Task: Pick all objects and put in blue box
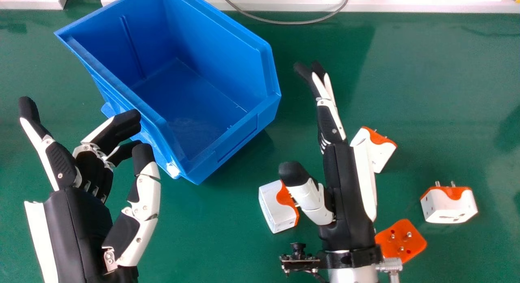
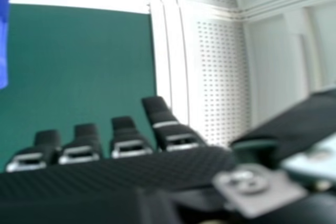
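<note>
In the head view, one blue box (image 1: 227, 161) stands on the green tabletop (image 1: 438, 79), beyond and between the two hands. Its opening faces up, its long axis runs diagonally from far left to near right, and its lowered front points near right. One grey cable (image 1: 280, 22) curves over the far edge.

Four white-and-orange plug adapters lie outside the box. The first adapter (image 1: 273, 207) is near the right thumb, pins pointing right, its long axis running nearly fore and aft. The second adapter (image 1: 380, 151), beyond the right palm, points its pins far right. The third adapter (image 1: 449, 207), farthest right, points them away, its long axis crossways. The fourth adapter (image 1: 414, 244), beside the right wrist, has its orange face and pins up.

The left hand (image 1: 77, 230) is beside the box, fingers loosely bent and spread, one nearly straight. The right hand (image 1: 345, 185) has straight fingers lying close together, thumb apart, pinching nothing.

In the right hand view, the right hand (image 2: 121, 174) shows its fingers slightly separated. Part of the box, the tabletop and one perforated white panel (image 2: 223, 66) appear beyond.
</note>
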Action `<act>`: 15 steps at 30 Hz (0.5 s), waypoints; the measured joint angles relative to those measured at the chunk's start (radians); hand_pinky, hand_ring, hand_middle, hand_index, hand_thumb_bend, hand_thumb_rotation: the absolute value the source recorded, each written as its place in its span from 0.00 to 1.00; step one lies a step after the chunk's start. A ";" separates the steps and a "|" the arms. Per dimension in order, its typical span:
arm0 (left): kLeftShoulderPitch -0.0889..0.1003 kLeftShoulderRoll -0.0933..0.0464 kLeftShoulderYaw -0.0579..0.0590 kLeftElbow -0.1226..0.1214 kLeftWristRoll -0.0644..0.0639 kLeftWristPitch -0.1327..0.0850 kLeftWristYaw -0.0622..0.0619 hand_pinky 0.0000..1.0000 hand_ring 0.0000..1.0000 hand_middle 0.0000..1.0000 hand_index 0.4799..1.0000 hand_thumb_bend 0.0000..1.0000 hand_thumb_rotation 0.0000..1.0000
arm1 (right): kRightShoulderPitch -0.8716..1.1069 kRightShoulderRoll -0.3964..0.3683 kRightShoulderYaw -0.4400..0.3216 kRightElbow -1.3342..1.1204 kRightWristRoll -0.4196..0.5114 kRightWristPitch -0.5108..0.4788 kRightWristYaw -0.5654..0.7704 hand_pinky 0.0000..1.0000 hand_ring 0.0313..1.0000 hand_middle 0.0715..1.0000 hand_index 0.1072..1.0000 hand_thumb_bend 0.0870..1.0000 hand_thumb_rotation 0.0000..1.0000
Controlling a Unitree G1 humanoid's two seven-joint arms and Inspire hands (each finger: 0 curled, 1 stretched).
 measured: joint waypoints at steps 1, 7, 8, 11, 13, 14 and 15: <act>0.000 0.000 -0.001 0.000 0.000 0.000 0.000 0.66 0.71 0.71 0.47 0.29 0.00 | 0.001 0.000 0.000 0.000 0.000 0.000 0.000 0.98 0.98 0.97 0.89 0.66 1.00; 0.002 0.000 -0.007 -0.005 0.000 0.000 0.001 0.66 0.71 0.71 0.48 0.28 0.00 | 0.007 0.000 0.000 -0.005 -0.001 0.002 0.002 0.97 0.98 0.96 0.90 0.67 1.00; 0.002 0.000 -0.007 -0.006 0.000 0.000 0.001 0.66 0.71 0.71 0.48 0.28 0.00 | 0.008 0.000 0.000 -0.006 -0.001 0.003 0.002 0.97 0.97 0.96 0.90 0.67 1.00; 0.002 0.000 -0.008 -0.007 0.000 0.000 0.001 0.66 0.71 0.71 0.48 0.28 0.00 | 0.013 0.000 0.000 -0.013 0.000 0.007 0.005 0.98 0.98 0.97 0.91 0.67 1.00; 0.002 0.000 -0.009 -0.007 0.003 0.000 0.004 0.66 0.71 0.71 0.48 0.28 0.00 | 0.014 0.000 -0.002 -0.023 -0.001 0.010 0.005 0.98 0.98 0.96 0.91 0.66 1.00; 0.003 0.000 -0.009 -0.007 0.003 0.000 0.006 0.66 0.71 0.71 0.48 0.28 0.00 | 0.015 0.000 -0.004 -0.030 -0.004 0.012 0.003 0.97 0.97 0.96 0.91 0.66 1.00; 0.003 0.001 -0.010 -0.007 0.003 0.000 0.007 0.66 0.71 0.71 0.48 0.28 0.00 | 0.016 0.000 -0.007 -0.039 -0.013 0.021 0.000 0.95 0.96 0.95 0.90 0.66 1.00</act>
